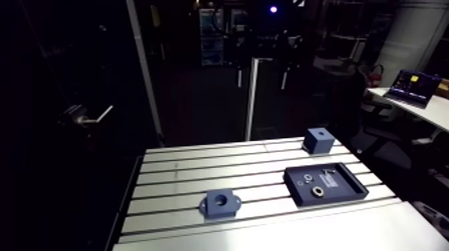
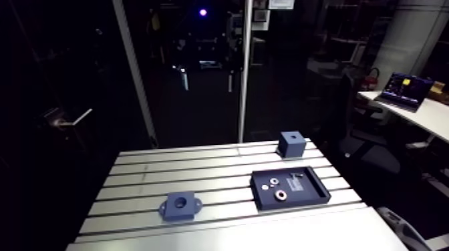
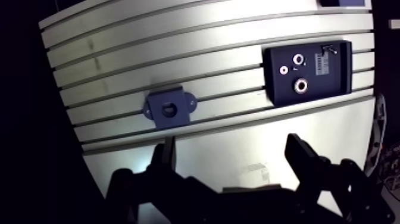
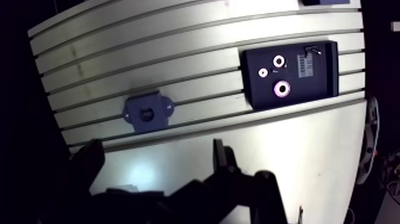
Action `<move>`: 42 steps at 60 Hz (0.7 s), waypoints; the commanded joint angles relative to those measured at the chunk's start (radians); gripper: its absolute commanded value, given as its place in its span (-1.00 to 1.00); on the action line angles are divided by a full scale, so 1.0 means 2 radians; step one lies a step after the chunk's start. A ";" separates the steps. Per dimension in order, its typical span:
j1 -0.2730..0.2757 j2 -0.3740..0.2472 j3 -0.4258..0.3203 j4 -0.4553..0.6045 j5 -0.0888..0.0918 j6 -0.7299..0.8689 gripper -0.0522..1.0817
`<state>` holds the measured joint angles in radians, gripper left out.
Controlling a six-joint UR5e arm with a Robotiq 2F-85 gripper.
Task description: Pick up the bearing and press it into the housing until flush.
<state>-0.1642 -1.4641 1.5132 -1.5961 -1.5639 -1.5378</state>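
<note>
Both fingers [image 3: 300, 158] of my gripper [image 3: 231, 143] stand wide apart, holding nothing (pickup not yet begun). Ahead, the bearing [image 3: 300, 86] sits in the dark tray [image 3: 343, 65], well apart from the housing [image 3: 169, 108]. Next I should descend squarely over that ring.

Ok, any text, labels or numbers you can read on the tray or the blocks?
None can be read.
Pale label in the dark tray: print too blurred to read.
No markings show on the housing or the square block.
</note>
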 commanded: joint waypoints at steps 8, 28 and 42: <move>0.041 0.019 -0.033 0.022 0.018 -0.009 -0.91; 0.041 0.021 -0.033 0.021 0.017 -0.009 -0.91; 0.030 0.021 -0.035 0.021 0.012 -0.028 -0.91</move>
<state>-0.0855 -1.4225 1.4455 -1.5532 -1.5310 -1.5582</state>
